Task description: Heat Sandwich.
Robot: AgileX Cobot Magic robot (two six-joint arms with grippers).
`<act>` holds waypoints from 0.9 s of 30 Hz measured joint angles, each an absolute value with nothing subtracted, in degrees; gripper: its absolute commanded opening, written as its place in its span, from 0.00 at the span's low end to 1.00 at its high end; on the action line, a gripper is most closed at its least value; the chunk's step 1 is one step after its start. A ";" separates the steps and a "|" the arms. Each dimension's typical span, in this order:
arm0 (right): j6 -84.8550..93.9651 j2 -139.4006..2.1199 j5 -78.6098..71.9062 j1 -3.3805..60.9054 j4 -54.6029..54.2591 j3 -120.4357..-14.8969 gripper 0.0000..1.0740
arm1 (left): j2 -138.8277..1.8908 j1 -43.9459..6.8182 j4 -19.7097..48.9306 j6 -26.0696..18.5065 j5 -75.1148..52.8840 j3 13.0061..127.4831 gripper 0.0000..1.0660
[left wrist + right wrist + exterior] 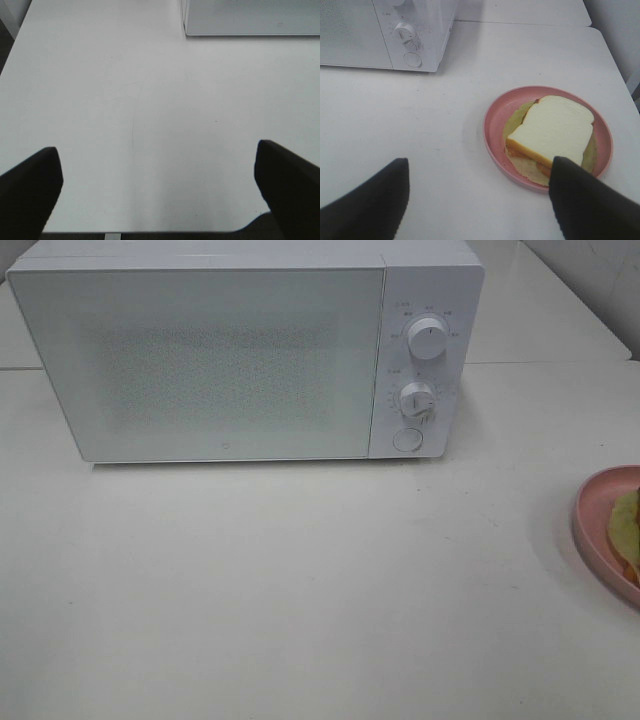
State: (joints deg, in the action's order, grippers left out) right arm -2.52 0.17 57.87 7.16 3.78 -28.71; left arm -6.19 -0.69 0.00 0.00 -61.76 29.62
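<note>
My sandwich (552,131) lies flat on the pink plate (492,125), out at the 3 o'clock edge of the bench (300,580) in the high view, where only a sliver of plate and lettuce shows. The white microwave (240,350) stands at 11 o'clock from it, door shut, its two knobs (428,337) and round button facing the plate's side. My right tool (477,200) hangs spread wide above the bench just beside the plate, holding nothing. My left tool (157,185) is fully spread over bare bench, gripping nothing.
</note>
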 measured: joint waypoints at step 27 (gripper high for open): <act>-2.52 0.17 57.87 7.16 3.78 -28.71 0.70 | 0.23 -0.69 -0.80 0.00 -61.71 29.62 0.94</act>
State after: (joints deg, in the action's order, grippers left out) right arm -2.52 0.17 57.87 7.16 3.78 -28.71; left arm 0.23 -0.69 -0.80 0.00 -61.71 29.62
